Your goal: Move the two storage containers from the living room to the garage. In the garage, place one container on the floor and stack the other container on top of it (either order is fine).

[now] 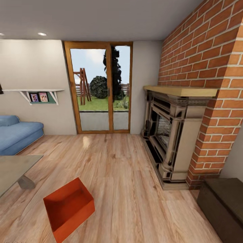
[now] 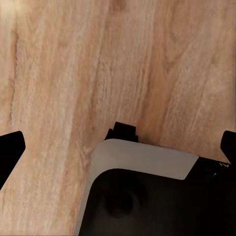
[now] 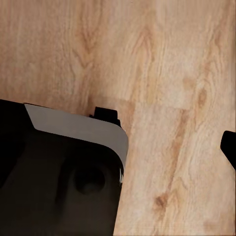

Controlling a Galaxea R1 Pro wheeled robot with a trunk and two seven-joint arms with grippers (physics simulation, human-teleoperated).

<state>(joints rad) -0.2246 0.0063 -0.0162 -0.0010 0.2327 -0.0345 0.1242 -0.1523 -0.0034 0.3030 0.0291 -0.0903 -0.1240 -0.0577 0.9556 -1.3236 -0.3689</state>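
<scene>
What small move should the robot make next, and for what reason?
Probably roll forward and slightly left toward the orange container. It sits open-topped on the wood floor beside the grey table, and both wrist views show bare planks, so neither arm seems near it yet.

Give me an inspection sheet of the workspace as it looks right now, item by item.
Surface: light wood plank floor, bare under both wrist cameras.
Job's things: one orange-red storage container standing open-topped on the planks, near a grey table.
Clutter: dark bench by the brick fireplace.
Grippers: left gripper and right gripper both hang over the floor, fingertips wide apart, holding nothing.
Cables: nothing seen.
Surroundings: living room with blue sofa, glass doors, wall shelf.
</scene>
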